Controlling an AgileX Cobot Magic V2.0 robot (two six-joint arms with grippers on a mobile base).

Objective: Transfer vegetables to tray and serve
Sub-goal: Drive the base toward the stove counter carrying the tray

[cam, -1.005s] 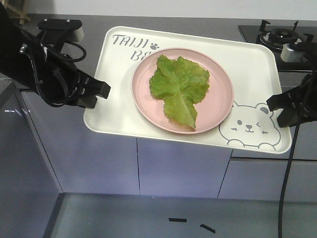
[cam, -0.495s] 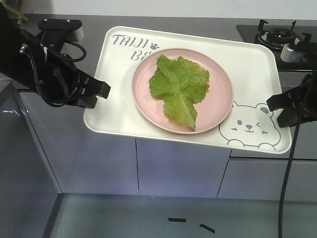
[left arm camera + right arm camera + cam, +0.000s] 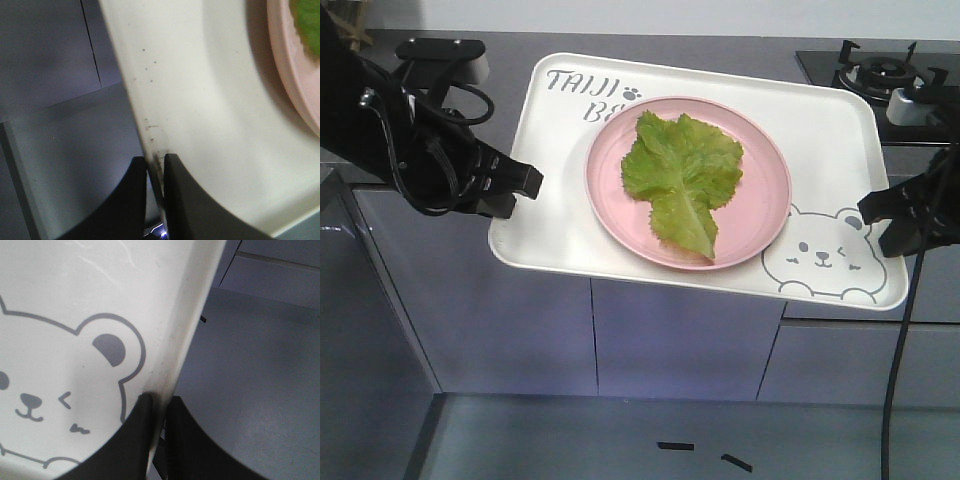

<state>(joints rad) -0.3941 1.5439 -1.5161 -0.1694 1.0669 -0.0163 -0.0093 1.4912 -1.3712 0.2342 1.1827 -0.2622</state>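
Left wrist-mounted view has the left gripper (image 3: 156, 162) pinched onto the rim of the tray (image 3: 200, 100), its black jaws nearly together with only the thin cream edge between them. The right wrist view shows the right gripper (image 3: 159, 402) clamped the same way on the opposite rim, just beside the winking bear drawing (image 3: 60, 360).

From the front, the grey lettering (image 3: 582, 85) reads "TAIJI" with "BE" below it, and the rest is covered by the pink plate (image 3: 760, 205) sitting mid-tray. The lettuce leaf (image 3: 682, 175) lies flat on that plate, stalk end towards the camera.

The tray's near edge overhangs the grey cabinet fronts (image 3: 680, 350). Whether its far side rests on the dark counter (image 3: 720, 45) I cannot tell. Farther right stands a gas burner (image 3: 885, 72).
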